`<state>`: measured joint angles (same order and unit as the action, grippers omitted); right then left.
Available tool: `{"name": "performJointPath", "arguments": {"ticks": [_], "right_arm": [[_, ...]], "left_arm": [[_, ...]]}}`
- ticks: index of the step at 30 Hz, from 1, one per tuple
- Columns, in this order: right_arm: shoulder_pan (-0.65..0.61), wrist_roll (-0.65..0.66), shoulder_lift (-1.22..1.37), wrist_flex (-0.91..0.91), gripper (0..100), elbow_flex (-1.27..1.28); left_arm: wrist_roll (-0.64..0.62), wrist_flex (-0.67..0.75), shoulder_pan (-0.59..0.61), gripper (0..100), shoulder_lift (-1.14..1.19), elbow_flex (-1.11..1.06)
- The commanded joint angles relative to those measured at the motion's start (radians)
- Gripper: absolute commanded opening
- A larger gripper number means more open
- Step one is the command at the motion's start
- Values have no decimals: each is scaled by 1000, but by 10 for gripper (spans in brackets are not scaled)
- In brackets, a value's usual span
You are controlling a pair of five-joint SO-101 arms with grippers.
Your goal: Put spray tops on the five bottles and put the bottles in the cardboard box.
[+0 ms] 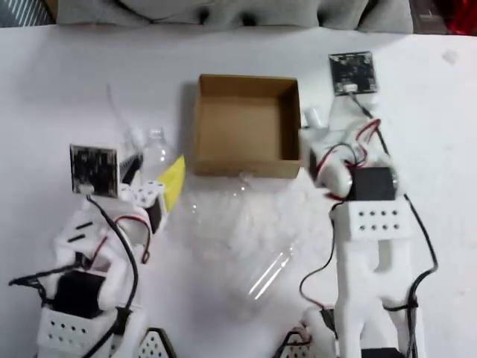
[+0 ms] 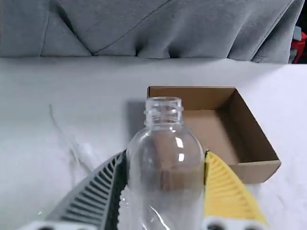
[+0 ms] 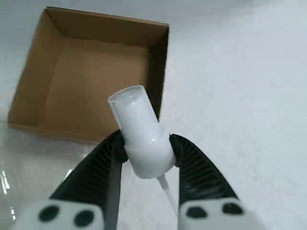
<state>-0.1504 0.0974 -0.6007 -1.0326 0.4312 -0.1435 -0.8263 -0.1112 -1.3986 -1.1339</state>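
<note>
My left pincer (image 2: 165, 160) pinched an uncapped clear plastic bottle (image 2: 164, 143) by its body, that arm stretched forward beside the brown cardboard box (image 1: 242, 127). My right pincer (image 3: 146, 139) clamped a tilted white plastic spray top (image 3: 139, 129) just off the box's opposite wall, over the white desk (image 1: 440, 149).

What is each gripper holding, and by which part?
Left gripper: a clear capless bottle, clamped around its body. Right gripper: a white spray top, pinched at its wider base.
</note>
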Motion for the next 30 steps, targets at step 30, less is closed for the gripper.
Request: {"name": "performJointPath", "arguments": {"ticks": [30], "right_arm": [[-604,-57,-110,970,16,-69]], "left_arm": [[12,589,-51,21,-429,-559]]}}
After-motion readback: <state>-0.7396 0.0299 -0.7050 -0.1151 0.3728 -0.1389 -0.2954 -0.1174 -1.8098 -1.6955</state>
